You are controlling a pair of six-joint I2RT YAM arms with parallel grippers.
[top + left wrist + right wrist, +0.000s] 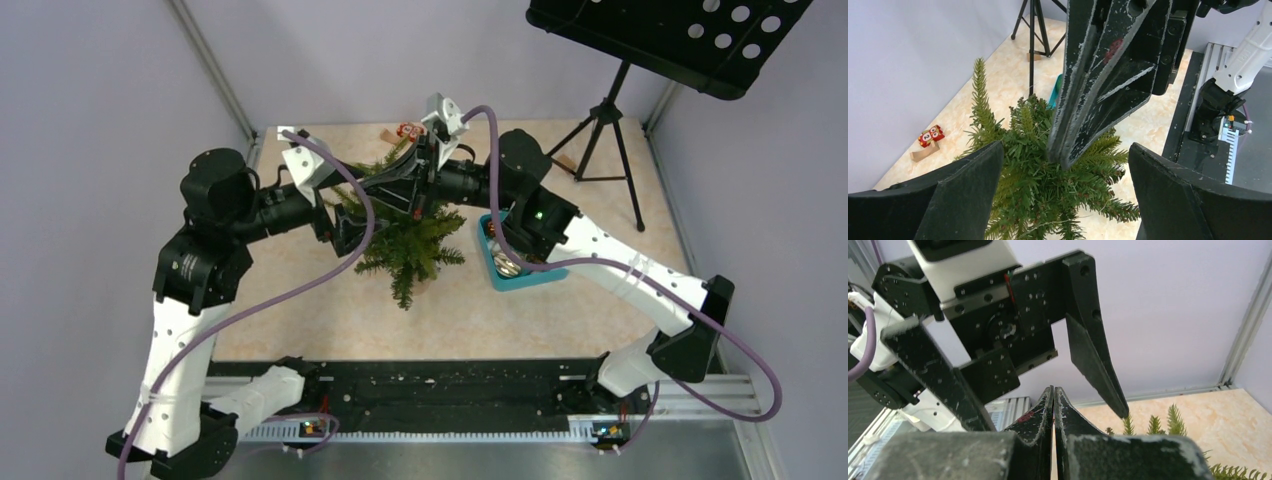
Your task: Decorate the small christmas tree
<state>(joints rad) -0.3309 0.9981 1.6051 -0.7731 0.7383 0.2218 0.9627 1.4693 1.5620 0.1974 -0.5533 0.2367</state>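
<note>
The small christmas tree stands mid-table with bare dark green branches; no ornament shows on it. My left gripper hovers over its left side, open wide, with branches below and between its fingers. My right gripper is shut, and its closed fingers point sideways into the gap of the left gripper, just above the treetop. In the right wrist view the right gripper is pressed shut, with nothing seen between the tips. The left gripper's open fingers stand in front of it.
A teal tray with ornaments sits right of the tree, under the right arm. A small red item lies by the back wall, beside a cardboard piece. A black tripod music stand stands at the back right.
</note>
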